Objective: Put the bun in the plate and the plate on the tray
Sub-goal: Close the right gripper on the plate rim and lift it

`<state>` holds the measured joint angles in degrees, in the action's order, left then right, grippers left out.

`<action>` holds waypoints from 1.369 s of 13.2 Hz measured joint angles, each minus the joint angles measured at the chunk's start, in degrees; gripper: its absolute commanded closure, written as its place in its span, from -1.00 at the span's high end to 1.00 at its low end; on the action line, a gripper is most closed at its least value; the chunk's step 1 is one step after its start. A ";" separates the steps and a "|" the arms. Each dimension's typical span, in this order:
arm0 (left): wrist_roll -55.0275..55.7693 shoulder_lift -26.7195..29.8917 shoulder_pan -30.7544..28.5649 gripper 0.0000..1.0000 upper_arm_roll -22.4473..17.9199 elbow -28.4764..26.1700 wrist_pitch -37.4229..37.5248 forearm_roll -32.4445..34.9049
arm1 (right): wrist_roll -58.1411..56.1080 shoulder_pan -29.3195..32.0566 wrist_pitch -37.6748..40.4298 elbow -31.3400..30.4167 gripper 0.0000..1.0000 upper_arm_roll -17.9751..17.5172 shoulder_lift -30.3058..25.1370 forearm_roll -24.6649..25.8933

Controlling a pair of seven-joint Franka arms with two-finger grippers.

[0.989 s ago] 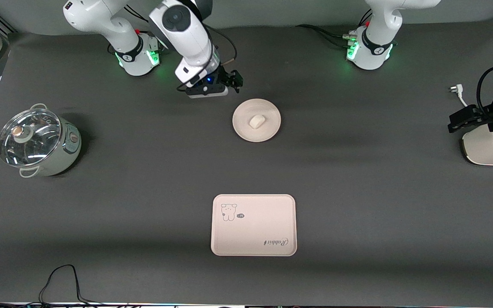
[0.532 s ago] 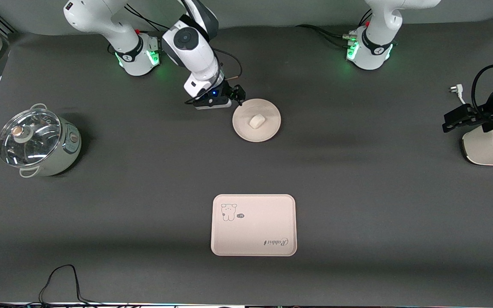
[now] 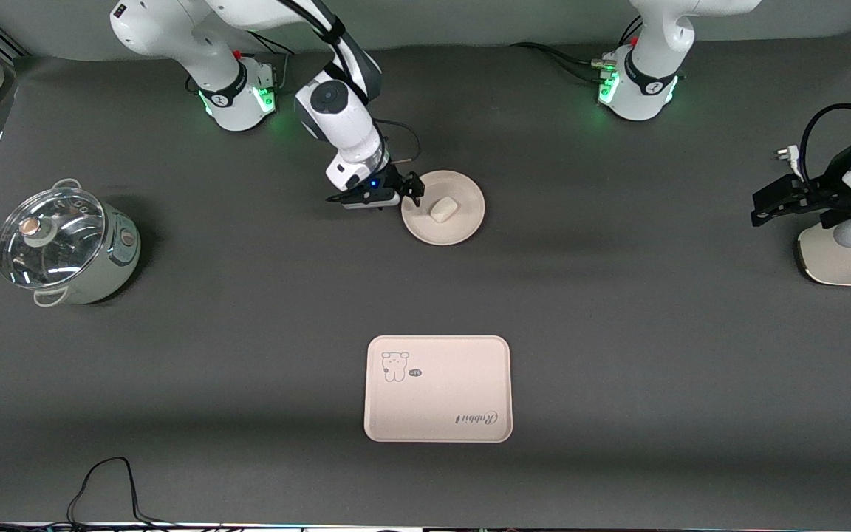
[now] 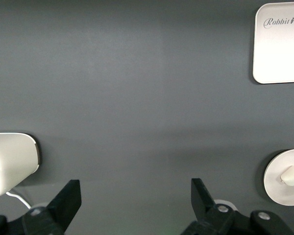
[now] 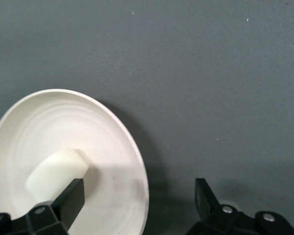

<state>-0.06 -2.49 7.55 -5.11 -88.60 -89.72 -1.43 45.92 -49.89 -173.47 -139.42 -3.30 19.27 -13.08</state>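
The tray (image 3: 438, 389) is lying nearest the camera, bare, with the plate (image 3: 462, 225) well apart and farther up the tabletop (image 3: 617, 332), the bun (image 3: 442, 209) sitting in it. The right gripper (image 3: 414, 192) is straddling the plate's rim, jaws spread wide and holding nothing, one finger inside by the bun and one outside. The left gripper (image 3: 769, 209) is waiting wide open at its own end.

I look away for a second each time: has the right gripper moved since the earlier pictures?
Yes. The right gripper, open, has come down from over bare table to the rim of the plate, which stayed put.
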 measured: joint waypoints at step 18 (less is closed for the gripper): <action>-0.04 0.00 -0.39 1.00 -0.37 0.00 0.00 0.01 | 0.25 -1.58 -2.34 0.08 -1.00 -0.07 2.75 -0.01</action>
<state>-0.11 -2.49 7.17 -5.48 -88.60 -89.72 -1.42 46.17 -51.47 -175.81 -139.34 -3.37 22.02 -13.08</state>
